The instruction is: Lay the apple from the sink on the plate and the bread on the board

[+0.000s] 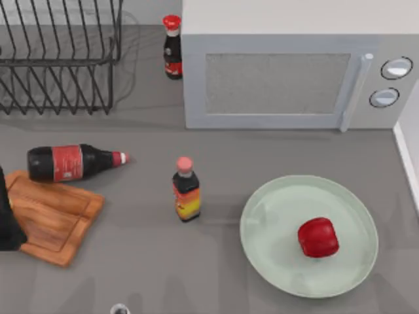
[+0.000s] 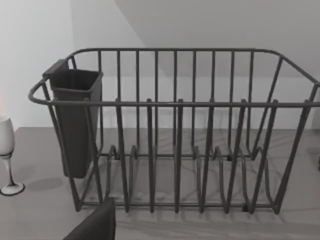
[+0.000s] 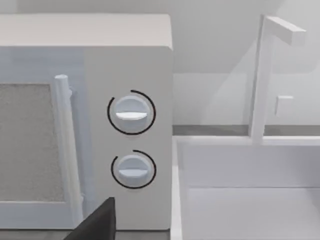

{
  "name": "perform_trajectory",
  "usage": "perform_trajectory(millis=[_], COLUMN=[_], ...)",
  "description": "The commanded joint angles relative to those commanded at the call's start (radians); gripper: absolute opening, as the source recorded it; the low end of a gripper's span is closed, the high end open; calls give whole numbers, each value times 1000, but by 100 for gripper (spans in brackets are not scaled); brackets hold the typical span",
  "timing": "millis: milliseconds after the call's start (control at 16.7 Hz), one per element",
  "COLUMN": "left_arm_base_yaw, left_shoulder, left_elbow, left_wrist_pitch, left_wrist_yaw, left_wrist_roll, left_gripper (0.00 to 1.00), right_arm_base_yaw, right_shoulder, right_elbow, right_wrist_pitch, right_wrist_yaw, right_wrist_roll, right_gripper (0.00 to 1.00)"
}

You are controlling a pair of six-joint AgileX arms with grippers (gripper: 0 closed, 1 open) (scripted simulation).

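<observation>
The glossy red apple (image 1: 318,237) lies on the pale green plate (image 1: 275,261), right of the plate's middle, at the table's front right. The brown wooden board (image 1: 55,222) lies at the front left with a small yellowish bit of the bread showing at its left. The rest of the bread is out of view. A dark part of my left arm (image 1: 8,219) covers the board's left edge. A dark bit of my left gripper (image 2: 96,226) shows low in the left wrist view. A like bit of my right gripper (image 3: 97,222) shows in the right wrist view, facing the microwave.
A dark bottle (image 1: 72,162) lies on its side just behind the board. A small sauce bottle (image 1: 186,190) stands mid-table and another bottle (image 1: 172,47) stands by the microwave (image 1: 275,82). The wire dish rack (image 2: 175,130) fills the back left. The white sink (image 3: 250,190) borders the right.
</observation>
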Motion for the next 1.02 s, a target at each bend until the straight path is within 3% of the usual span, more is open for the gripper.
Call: perform_trajectory(millis=[540, 780, 1020], left_arm_base_yaw=[11, 39, 72], left_shoulder=[64, 297, 690], left_elbow=[62, 255, 502], left_wrist_pitch=[-52, -217, -449], left_wrist_yaw=[-2, -2, 6], left_wrist_roll=[14, 58, 116], left_gripper=[100, 100, 100], right_arm_base_yaw=[-2, -2, -2], right_shoulder=[-4, -4, -4], right_elbow=[-4, -4, -4], right_wrist_pitch=[4, 4, 4], right_wrist_yaw=[0, 0, 0], right_wrist_roll=[-2, -2, -2], right_gripper=[100, 100, 100])
